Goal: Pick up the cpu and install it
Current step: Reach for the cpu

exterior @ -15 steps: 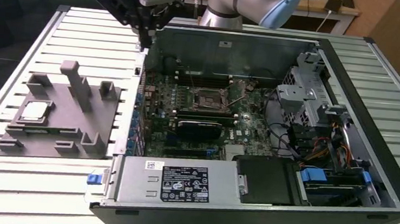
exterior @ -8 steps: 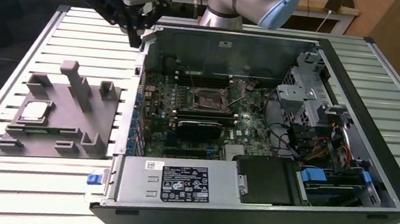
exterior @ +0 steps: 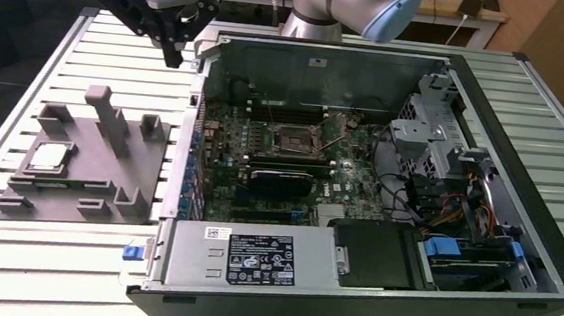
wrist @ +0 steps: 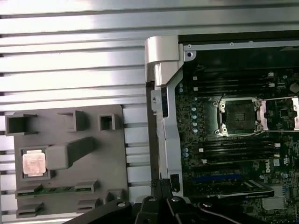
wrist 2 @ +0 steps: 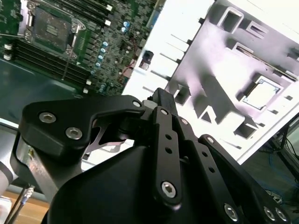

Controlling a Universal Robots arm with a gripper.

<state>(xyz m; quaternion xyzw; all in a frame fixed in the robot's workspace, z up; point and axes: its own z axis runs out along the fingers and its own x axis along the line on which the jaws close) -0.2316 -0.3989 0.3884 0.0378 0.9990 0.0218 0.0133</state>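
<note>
The cpu [exterior: 49, 157] is a small silver square lying flat in a recess of the grey tray [exterior: 85, 191] at the exterior view's left. Both wrist views show it too, the cpu [wrist 2: 261, 94] in one and the cpu [wrist: 34, 163] in the other. My gripper [exterior: 173, 58] hangs above the slatted table beyond the tray, near the case's far corner. Its fingers look shut with nothing between them. In both wrist views the gripper [wrist 2: 159, 93] [wrist: 161, 184] points between tray and case. The open socket [exterior: 294, 138] sits mid-motherboard, with its lever raised.
The open computer case [exterior: 492, 92] lies on its side on the slatted table [exterior: 48, 260]. Inside are a black card [exterior: 280, 181], a grey power supply [exterior: 252, 259] and a drive cage [exterior: 437, 141]. Upright posts [exterior: 102, 108] rise from the tray.
</note>
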